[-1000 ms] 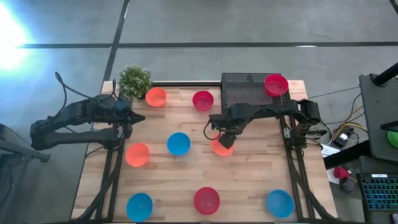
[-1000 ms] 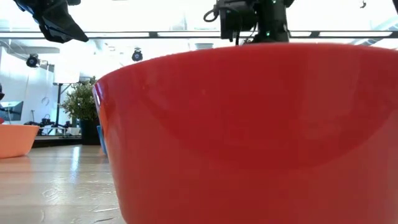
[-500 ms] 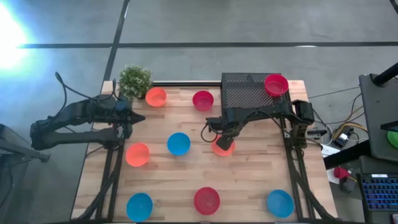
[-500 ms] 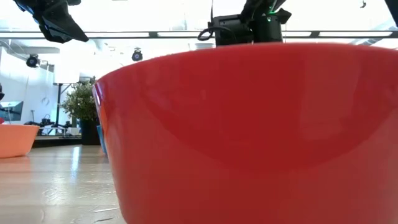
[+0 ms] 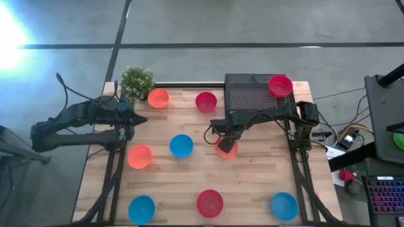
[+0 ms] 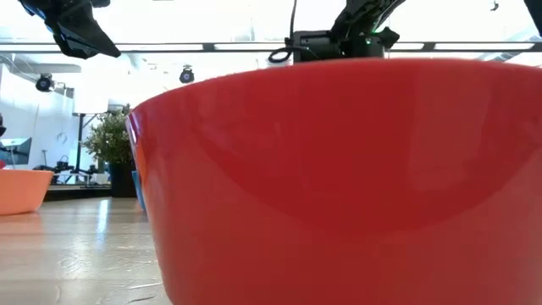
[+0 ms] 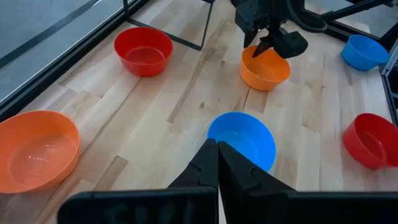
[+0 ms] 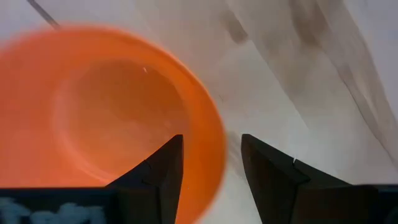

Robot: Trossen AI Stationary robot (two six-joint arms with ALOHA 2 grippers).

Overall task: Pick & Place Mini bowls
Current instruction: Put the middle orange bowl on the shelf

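Nine mini bowls show in the high view. My right gripper (image 5: 226,140) is open, low over the orange bowl (image 5: 225,150) at mid-table. In the right wrist view its fingers (image 8: 163,168) straddle that bowl's rim (image 8: 214,163), one inside and one outside; no touch shows. The other bowls sit base-down: orange (image 5: 158,98), red (image 5: 206,101), blue (image 5: 181,145), orange (image 5: 139,157), blue (image 5: 141,209), red (image 5: 209,203), blue (image 5: 284,206). One more red bowl (image 5: 280,86) sits on a black mesh box. My left gripper (image 5: 140,120) waits shut above the table's left side.
The black mesh box (image 5: 249,93) stands at the far right of the table, and a small potted plant (image 5: 136,81) at the far left corner. In the low view a red bowl (image 6: 339,186) fills the picture and hides my right gripper's fingers.
My right gripper has come down onto the orange bowl at mid-table; in the low view it sinks behind the near red bowl. The bowl has stayed in place.
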